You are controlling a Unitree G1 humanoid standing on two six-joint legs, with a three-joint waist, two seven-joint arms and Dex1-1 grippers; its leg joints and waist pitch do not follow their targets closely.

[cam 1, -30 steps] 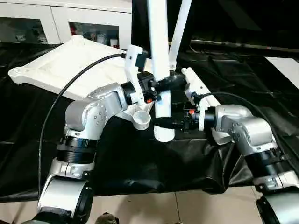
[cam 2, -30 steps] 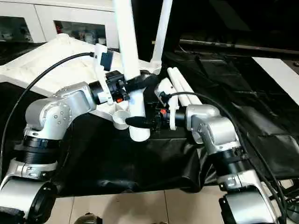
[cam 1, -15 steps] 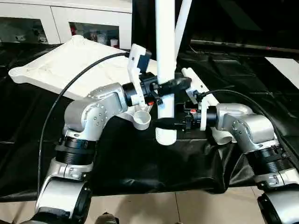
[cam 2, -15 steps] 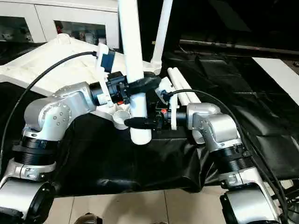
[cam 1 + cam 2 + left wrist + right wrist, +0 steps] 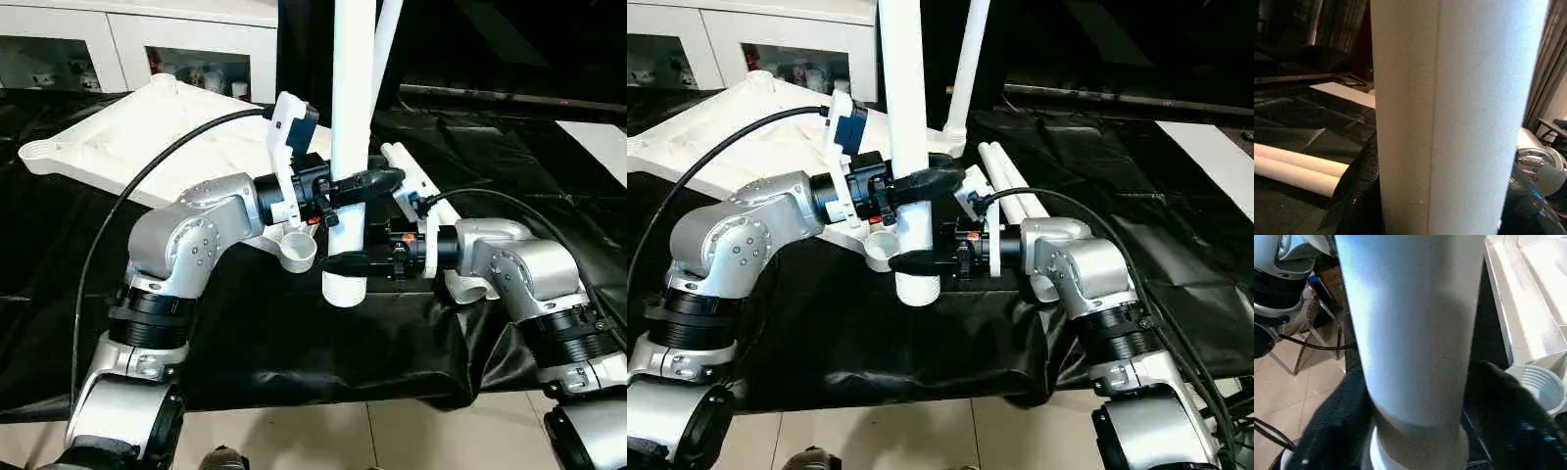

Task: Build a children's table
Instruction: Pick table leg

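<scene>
A white leg (image 5: 352,117) stands upright in front of the robot, held off the black-covered work table (image 5: 294,333) with its ribbed lower end (image 5: 344,289) hanging just above the cloth. The left gripper (image 5: 355,184) has its black fingers wrapped round the leg about a third of the way up; in the left wrist view the tube (image 5: 1449,117) sits right between them, so that one is pinching the leg. The right gripper (image 5: 345,262) comes in level from the other side, lower down, just above the ribbed end. One finger (image 5: 921,261) crosses the front of the leg and the right wrist view shows a dark finger (image 5: 1337,426) on each side of the tube, but I cannot tell whether it is pressing on the leg or merely spread around it.

The tabletop (image 5: 147,137) lies upside down on the cloth behind the left arm, rim up. Its near corner socket (image 5: 298,252), round and open, is just beside the hanging end of the leg. A second leg (image 5: 387,39) rises from a far corner of the tabletop, tilted a little. Two more legs (image 5: 1014,196) lie side by side on the cloth behind the right gripper. A white cabinet (image 5: 127,44) with glass doors stands against the back wall
</scene>
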